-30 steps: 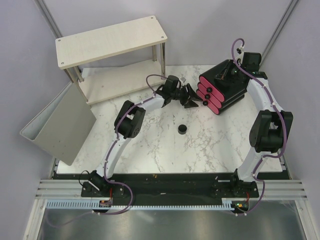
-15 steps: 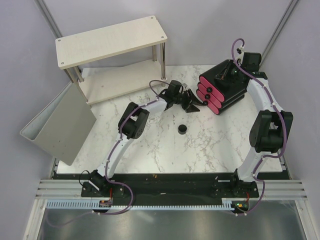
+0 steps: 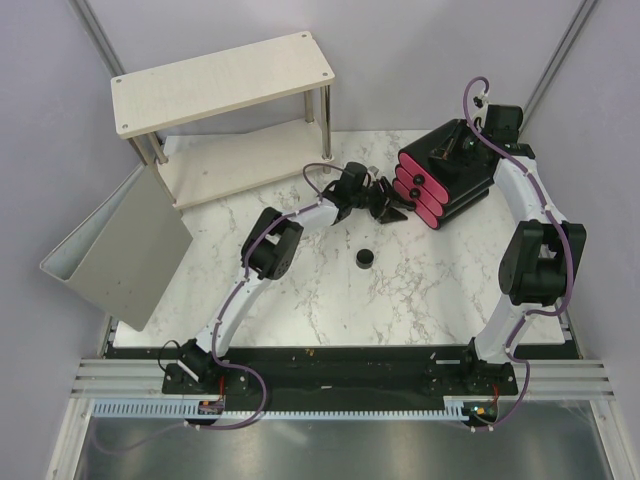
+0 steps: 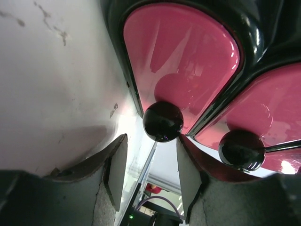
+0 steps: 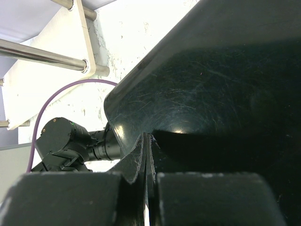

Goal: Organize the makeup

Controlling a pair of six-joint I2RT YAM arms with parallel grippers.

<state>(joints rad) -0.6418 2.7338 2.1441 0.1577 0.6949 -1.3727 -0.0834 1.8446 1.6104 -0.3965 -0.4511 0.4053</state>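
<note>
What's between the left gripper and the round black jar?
Nothing but bare white marble tabletop lies between the left gripper and the round black jar; the top view shows it.

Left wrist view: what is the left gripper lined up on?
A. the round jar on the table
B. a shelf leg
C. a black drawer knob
C: the open left gripper has a black knob at its fingertips, on a pink drawer front.

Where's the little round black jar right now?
In the top view, the round black jar sits alone near the middle of the marble table, just nearside of the left end effector and the pink-drawered box.
</note>
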